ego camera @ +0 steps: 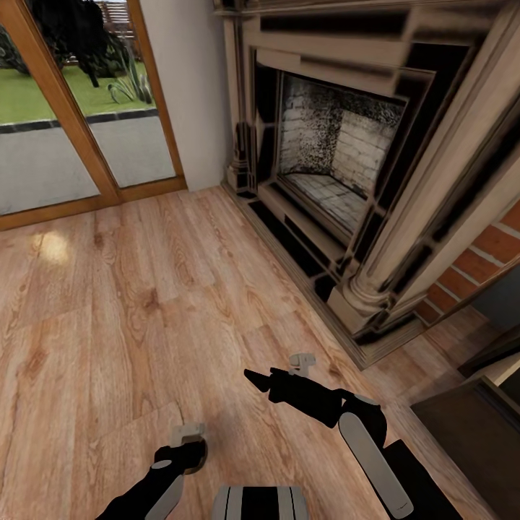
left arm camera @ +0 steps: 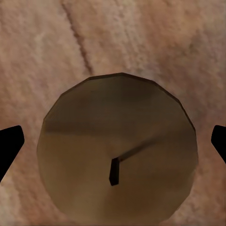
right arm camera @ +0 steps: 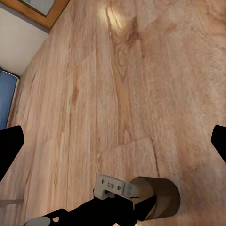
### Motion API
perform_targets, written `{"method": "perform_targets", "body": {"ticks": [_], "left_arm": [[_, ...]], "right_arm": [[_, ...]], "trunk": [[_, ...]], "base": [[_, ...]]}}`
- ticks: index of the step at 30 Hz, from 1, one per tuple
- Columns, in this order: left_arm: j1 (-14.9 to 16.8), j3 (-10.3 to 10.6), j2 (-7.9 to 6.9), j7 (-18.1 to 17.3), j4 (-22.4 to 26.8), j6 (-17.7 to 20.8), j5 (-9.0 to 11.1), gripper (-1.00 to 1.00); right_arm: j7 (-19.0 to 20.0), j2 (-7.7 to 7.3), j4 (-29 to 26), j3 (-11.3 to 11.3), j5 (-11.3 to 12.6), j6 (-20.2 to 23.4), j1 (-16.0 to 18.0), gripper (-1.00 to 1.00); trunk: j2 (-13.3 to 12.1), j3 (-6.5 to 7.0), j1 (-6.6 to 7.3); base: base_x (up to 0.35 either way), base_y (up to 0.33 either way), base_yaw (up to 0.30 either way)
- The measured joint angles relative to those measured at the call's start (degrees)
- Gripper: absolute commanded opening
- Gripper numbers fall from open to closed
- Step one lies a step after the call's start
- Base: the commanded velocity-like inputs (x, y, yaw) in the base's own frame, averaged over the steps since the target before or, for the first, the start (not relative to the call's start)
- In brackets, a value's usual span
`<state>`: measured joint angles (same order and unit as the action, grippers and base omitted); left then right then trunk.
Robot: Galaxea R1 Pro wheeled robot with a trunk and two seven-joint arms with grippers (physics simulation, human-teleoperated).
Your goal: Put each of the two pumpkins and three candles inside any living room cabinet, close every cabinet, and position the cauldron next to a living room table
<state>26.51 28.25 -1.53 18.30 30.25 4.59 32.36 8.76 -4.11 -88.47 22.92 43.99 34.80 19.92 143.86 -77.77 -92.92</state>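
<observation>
— Where's the short tan round wax candle [left arm camera: 117, 150] with the dark wick?
— On the wood-plank floor [ego camera: 108, 289], near left, under the left gripper [ego camera: 189, 442], fingers spread either side.
— Right gripper [ego camera: 256, 379]?
— Empty; hovering near the stone fireplace [ego camera: 339, 166].

a wood plank floor [ego camera: 130, 303] runs across the room, with a bright patch of light [ego camera: 52, 247] near the glass doors. those doors [ego camera: 79, 130] have an orange-brown wooden frame and look out on a grey paved strip, a lawn [ego camera: 29, 97] and dark plants. a white wall [ego camera: 191, 87] stands between the doors and a big stone fireplace [ego camera: 404, 166], whose firebox [ego camera: 336, 155] is lined with pale brick. red brickwork [ego camera: 477, 271] shows at the fireplace's far side, beside a dark piece of wooden furniture.
</observation>
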Motion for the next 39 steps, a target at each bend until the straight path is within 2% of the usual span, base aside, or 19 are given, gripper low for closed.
{"method": "perform_targets", "body": {"ticks": [5,12,16,24,25,39], "left_arm": [[0.0,0.0,-0.05,0.0,-0.01,0.0,0.01,1.0],[0.0,0.0,-0.05,0.01,0.0,0.0,0.0,1.0],[0.0,0.0,-0.05,0.02,-0.03,0.0,0.01,1.0],[0.0,0.0,-0.05,0.05,-0.01,0.0,0.0,1.0],[0.0,-0.01,-0.05,0.06,-0.01,0.0,0.0,-1.0],[0.0,-0.1,-0.05,0.06,0.0,-0.1,0.05,-1.0]], "right_arm": [[-0.02,0.0,0.0,0.04,-0.01,0.0,0.0,1.0],[-0.01,0.0,0.0,0.08,0.0,0.0,0.0,1.0],[-0.01,0.0,0.0,0.09,-0.01,0.0,0.0,1.0],[-0.03,0.0,0.0,0.08,0.0,0.0,0.0,1.0],[0.0,0.0,0.0,0.08,0.0,0.0,0.0,1.0],[0.0,0.0,0.0,0.01,0.0,0.0,0.0,1.0]], "trunk": [[0.05,-0.88,-0.11],[0.05,-0.89,-0.1],[0.11,-1.77,-0.21],[0.11,-1.77,-0.21],[0.11,-1.77,-0.21],[0.11,-1.77,-0.21]], "base": [[0.0,0.0,0.0],[0.0,0.0,0.0],[0.0,0.0,0.0],[0.0,0.0,0.0],[0.0,0.0,0.0],[0.0,0.0,0.0]]}}
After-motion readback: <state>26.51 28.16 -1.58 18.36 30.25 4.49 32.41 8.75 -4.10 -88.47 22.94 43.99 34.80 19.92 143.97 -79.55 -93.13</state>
